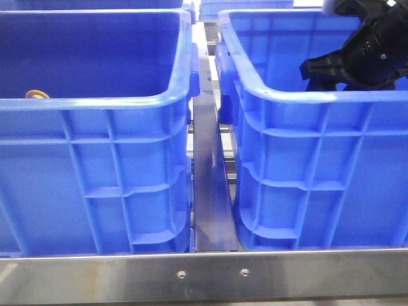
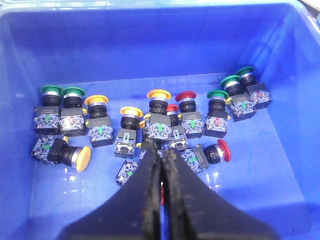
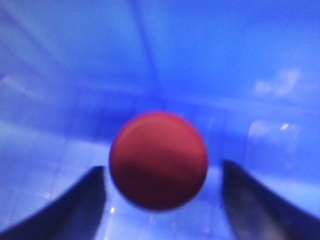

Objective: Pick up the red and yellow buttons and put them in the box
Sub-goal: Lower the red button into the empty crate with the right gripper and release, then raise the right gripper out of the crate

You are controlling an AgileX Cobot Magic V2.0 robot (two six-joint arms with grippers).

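In the left wrist view, red buttons and yellow buttons lie mixed on the floor of a blue crate. My left gripper is shut just above the middle of the pile, its tips over the switch blocks. A sliver of red shows in the slit between its fingers. In the right wrist view a dark red domed cap fills the gap between the fingers of my right gripper, blurred and held by both fingers, over the blue box. In the front view my right gripper is inside the right box.
Green buttons stand among the red and yellow ones. A metal rail runs between the two crates, and a steel bar crosses the front. A yellow cap peeks over the rim of the left crate.
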